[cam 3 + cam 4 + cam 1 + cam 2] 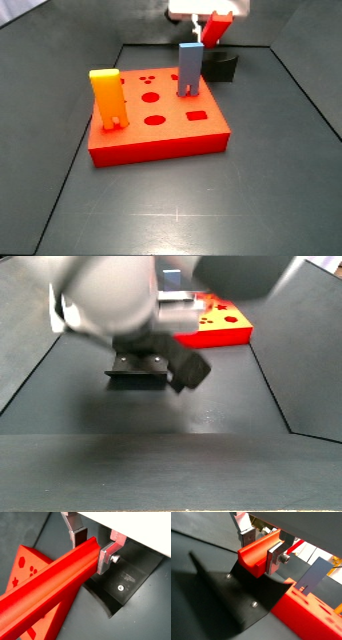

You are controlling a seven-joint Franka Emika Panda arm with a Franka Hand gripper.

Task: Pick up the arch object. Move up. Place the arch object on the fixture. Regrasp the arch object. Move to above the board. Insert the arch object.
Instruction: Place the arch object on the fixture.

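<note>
Count, by kind:

- Gripper (263, 548) — one, up over the fixture at the far end of the floor, two silver fingers (107, 557) clamped on a block.
- Red arch object (57, 574) — one, between those fingers.
- Fixture (222, 68) — one, dark, behind the board.
- Board (160, 143) — one, red-orange.
- Upright blocks on the board — two: one yellow-orange block (106, 97), one blue-grey block (191, 68).
- Holes in the board's top: several, count unclear.

Wrist cams close on fingers (103, 554); side cams facing, board (160, 140) shared.
</note>
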